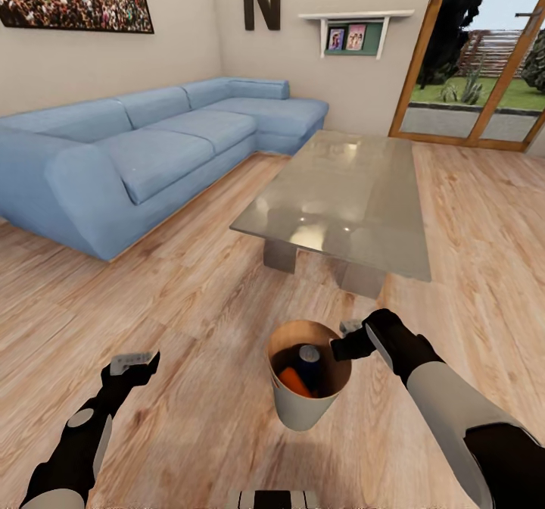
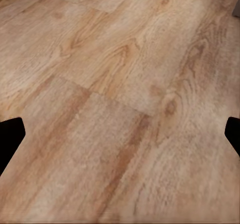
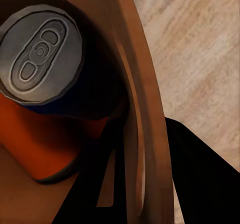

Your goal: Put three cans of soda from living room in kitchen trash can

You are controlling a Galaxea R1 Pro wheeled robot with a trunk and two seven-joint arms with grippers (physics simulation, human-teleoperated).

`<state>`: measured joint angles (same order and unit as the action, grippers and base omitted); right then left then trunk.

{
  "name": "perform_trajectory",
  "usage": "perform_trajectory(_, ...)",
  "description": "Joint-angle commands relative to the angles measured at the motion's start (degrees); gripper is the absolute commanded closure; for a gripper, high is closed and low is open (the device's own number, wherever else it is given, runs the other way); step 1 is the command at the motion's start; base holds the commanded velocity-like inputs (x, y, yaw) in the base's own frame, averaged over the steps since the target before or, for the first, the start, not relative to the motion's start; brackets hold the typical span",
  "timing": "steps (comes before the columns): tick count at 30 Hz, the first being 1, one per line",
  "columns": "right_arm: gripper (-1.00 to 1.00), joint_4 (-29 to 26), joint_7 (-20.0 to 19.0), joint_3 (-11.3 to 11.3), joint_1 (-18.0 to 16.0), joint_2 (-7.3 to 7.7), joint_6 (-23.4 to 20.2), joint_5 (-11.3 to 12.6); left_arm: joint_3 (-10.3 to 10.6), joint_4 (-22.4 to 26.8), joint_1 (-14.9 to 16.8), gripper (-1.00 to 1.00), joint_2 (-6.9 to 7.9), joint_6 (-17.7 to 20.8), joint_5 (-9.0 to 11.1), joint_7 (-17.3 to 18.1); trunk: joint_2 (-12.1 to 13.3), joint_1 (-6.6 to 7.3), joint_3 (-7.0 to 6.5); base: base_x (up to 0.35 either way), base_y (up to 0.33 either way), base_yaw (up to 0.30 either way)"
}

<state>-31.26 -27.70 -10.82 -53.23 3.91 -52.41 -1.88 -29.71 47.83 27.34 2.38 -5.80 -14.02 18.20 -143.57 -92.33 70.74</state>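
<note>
The trash can (image 1: 306, 395) is seen lifted off the wooden floor (image 1: 189, 297) in the living room, just short of the glass bench (image 1: 341, 198), with the blue sofa (image 1: 151, 145) well to the left; its rim is pinched by the right gripper (image 1: 344, 342), one finger inside the copper-brown wall and one outside, as the right wrist view suggests, so the fingers are closed on the rim. Inside the bin an orange can (image 1: 294, 382) and a dark blue can (image 1: 309, 361) are made out, the blue one upright with its silver top (image 3: 40, 59) showing above the orange can (image 3: 45, 144); a third can cannot be made out, being possibly hidden beneath the others. The left gripper (image 1: 135, 361) is held low over bare floor, its fingers (image 2: 10, 139) spread apart and holding nothing.

The step in hand is judged to be the carrying of the loaded bin toward the kitchen. A steady, level hold is called for next while the base is turned away from the bench, since the bin hangs from one edge and could tilt or slip; the bench corner should be cleared with care.
</note>
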Motion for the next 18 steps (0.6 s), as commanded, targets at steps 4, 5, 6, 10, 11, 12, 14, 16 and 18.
perform_trajectory(4, 1.0, -0.1, 0.3, 0.0, 0.0, 0.03, -0.2, 1.0, 0.0, 0.0, 0.0, -1.0, 0.0, 0.0, 0.0, 0.0, -0.1, -0.09, 0.89, 0.0, 0.0, 0.0)
perform_trajectory(5, 1.0, -0.1, 0.2, 0.0, 0.0, 0.04, -0.2, 1.0, 0.0, 0.0, 0.0, -1.0, 0.0, 0.0, 0.0, 0.0, -0.1, -0.12, 1.11, 0.0, 0.0, 0.0)
perform_trajectory(6, 1.0, -0.1, 0.2, 0.0, 0.0, 0.04, -0.2, 1.0, 0.0, 0.0, 0.0, -1.0, 0.0, 0.0, 0.0, 0.0, -0.1, -0.14, 1.33, 0.0, 0.0, 0.0)
perform_trajectory(10, 1.0, -0.1, 0.2, 0.0, 0.0, 0.04, -0.2, 1.0, 0.0, 0.0, 0.0, -1.0, 0.0, 0.0, 0.0, 0.0, -0.1, -0.25, 2.21, 0.0, 0.0, 0.0)
perform_trajectory(11, 1.0, -0.1, 0.2, 0.0, 0.0, 0.04, -0.2, 1.0, 0.0, 0.0, 0.0, -1.0, 0.0, 0.0, 0.0, 0.0, -0.2, -0.27, 2.44, 0.0, 0.0, 0.0)
perform_trajectory(12, 1.0, -0.1, 0.2, 0.0, 0.0, 0.04, -0.2, 1.0, 0.0, 0.0, 0.0, -1.0, 0.0, 0.0, 0.0, 0.0, -0.2, -0.3, 2.66, 0.0, 0.0, 0.0)
perform_trajectory(14, 1.0, -0.2, 0.2, 0.0, 0.0, 0.08, -0.2, 1.0, 0.0, 0.0, 0.0, -1.0, 0.0, 0.0, 0.0, 0.0, -0.2, -0.3, 2.66, 0.0, 0.0, 0.0)
perform_trajectory(16, 1.0, -0.2, 0.2, 0.1, 0.0, 0.15, -0.2, 1.1, 0.0, 0.0, 0.0, -1.0, 0.0, -0.1, 0.0, 0.0, -0.2, -0.3, 2.66, 0.0, 0.0, 0.0)
perform_trajectory(18, 1.0, -0.2, 0.2, 0.1, 0.0, 0.24, -0.2, 1.1, 0.0, 0.0, 0.0, -1.0, 0.0, -0.1, 0.0, 0.0, -0.2, -0.3, 2.66, 0.0, 0.0, 0.0)
